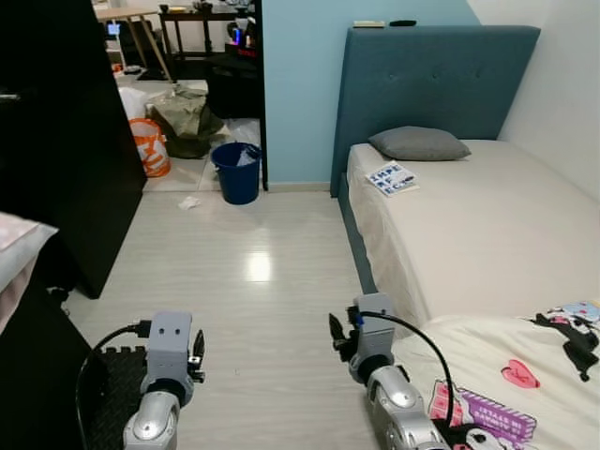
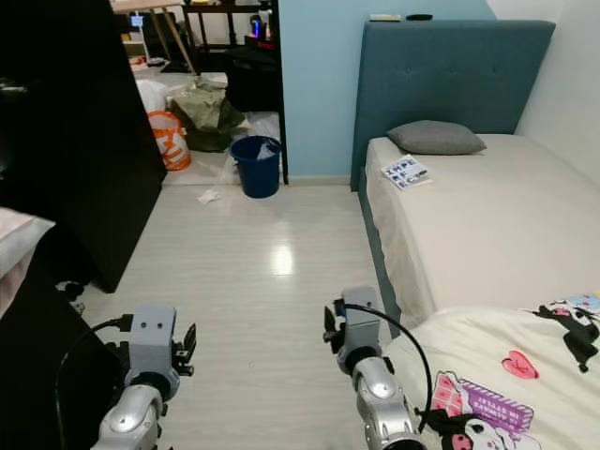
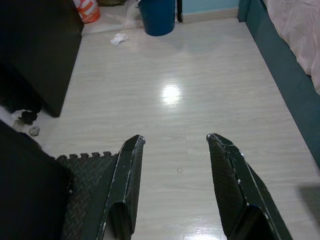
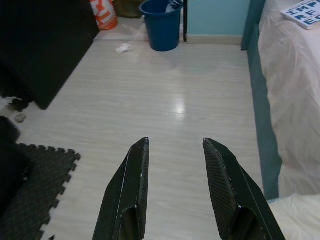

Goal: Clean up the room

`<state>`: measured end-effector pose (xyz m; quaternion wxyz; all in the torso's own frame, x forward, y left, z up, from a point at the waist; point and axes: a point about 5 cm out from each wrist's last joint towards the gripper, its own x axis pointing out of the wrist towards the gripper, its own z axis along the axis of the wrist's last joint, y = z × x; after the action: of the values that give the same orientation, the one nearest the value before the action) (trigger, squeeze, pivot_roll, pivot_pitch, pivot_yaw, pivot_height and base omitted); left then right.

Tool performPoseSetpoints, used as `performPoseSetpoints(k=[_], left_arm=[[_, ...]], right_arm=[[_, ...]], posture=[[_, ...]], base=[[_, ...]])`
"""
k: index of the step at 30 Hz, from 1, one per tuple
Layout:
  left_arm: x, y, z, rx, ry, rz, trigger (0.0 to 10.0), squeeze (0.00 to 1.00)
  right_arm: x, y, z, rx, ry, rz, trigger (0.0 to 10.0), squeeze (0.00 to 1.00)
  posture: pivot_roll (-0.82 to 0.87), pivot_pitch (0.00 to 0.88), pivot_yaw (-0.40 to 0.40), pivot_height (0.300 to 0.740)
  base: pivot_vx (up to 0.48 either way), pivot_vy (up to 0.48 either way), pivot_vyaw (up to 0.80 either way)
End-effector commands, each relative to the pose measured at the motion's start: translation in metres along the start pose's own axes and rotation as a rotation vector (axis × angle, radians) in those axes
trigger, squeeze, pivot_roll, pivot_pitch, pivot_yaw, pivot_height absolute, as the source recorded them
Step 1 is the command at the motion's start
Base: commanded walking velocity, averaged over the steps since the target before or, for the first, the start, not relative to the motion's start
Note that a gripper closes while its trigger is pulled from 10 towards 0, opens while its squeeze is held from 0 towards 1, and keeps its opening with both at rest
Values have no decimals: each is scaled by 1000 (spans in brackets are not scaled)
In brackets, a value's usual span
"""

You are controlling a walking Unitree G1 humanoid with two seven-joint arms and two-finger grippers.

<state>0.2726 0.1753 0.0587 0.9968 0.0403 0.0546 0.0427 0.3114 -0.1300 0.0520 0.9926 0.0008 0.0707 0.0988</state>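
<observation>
A crumpled white scrap (image 1: 188,202) lies on the pale wood floor beside a blue bucket (image 1: 236,172) near the doorway; the same scrap (image 4: 123,48) and bucket (image 4: 163,22) appear far ahead in the right wrist view. A blue-and-white booklet (image 1: 391,178) rests on the bed below a grey pillow (image 1: 419,143). My left gripper (image 3: 175,142) is open and empty, held high over the floor. My right gripper (image 4: 175,145) is also open and empty, close to the bed's near corner.
A bed (image 1: 487,225) with a teal headboard runs along the right, with a printed cream blanket (image 1: 506,375) at its near end. A black wardrobe (image 1: 66,150) stands on the left, a dark foam mat (image 3: 85,175) below it. An orange bag (image 1: 150,145) and clutter sit past the doorway.
</observation>
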Motion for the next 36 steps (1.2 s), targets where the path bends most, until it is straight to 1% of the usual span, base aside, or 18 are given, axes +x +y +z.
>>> performPoseSetpoints(k=[1, 5, 8, 17, 36], left_arm=[[-1, -3, -3, 7, 9, -10, 10000, 0], [0, -3, -2, 7, 9, -9, 10000, 0], [-1, -4, -2, 6, 9, -10, 10000, 0], [0, -5, -2, 7, 8, -13, 10000, 0], [3, -9, 0, 8, 6, -18, 10000, 0]], right_arm=[[-1, -4, -3, -1, 14, -11, 10000, 0], [0, -4, -2, -3, 14, -10, 10000, 0], [0, -6, -2, 17, 17, -20, 10000, 0], [-1, -8, -3, 28, 19, -27, 10000, 0], [-1, -10, -2, 19, 15, -34, 10000, 0]], posture=[[-4, 81, 2, 740], [-4, 82, 2, 740], [-4, 83, 4, 740], [-7, 89, 9, 740], [-11, 96, 9, 740]], base=[[345, 0, 0], [346, 0, 0], [345, 0, 0], [346, 0, -681], [348, 0, 0]])
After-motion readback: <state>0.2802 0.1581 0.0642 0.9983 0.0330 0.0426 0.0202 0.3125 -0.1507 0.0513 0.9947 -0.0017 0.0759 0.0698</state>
